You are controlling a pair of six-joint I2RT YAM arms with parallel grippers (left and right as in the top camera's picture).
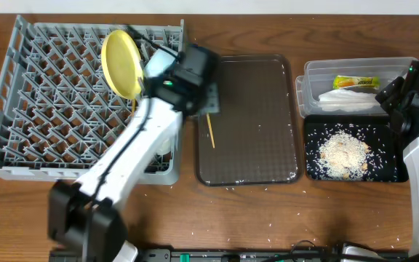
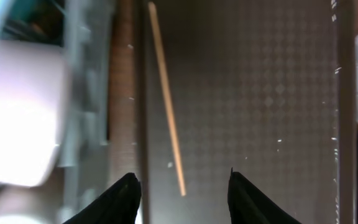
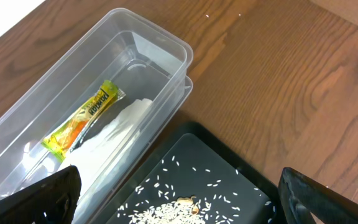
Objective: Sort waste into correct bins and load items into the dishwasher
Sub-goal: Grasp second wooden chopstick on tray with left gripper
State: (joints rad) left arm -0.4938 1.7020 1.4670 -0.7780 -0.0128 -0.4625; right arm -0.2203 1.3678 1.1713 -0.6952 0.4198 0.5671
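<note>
Left tool [image 2: 182, 183] is hanging partly open right over the brown serving tray [image 2: 266, 93], gripping nothing. The single chopstick [image 2: 166, 106] is lying flat on that tray. Its near end is sitting well below the gap between the two fingertips, roughly in the middle and touching neither as far as I can tell. From there it's running away from the tool, leaning slightly left. It's looking like a thin, pale wooden stick, plain and straight.

Just left of the tray, the grey dish rack [image 1: 42, 109] is sitting on the bench [image 1: 282, 218], with the yellow plate [image 1: 122, 62] standing on edge among the pegs.

Over on the other side, my right tool [image 3: 179, 186] is hovering wide open and empty above the black tray [image 3: 225, 149] of rice crumbs [image 1: 344, 153]. The clear tub [image 3: 160, 43] beyond it is holding the yellow-green wrapper [image 3: 89, 118] and the white napkin [image 3: 120, 134].
</note>
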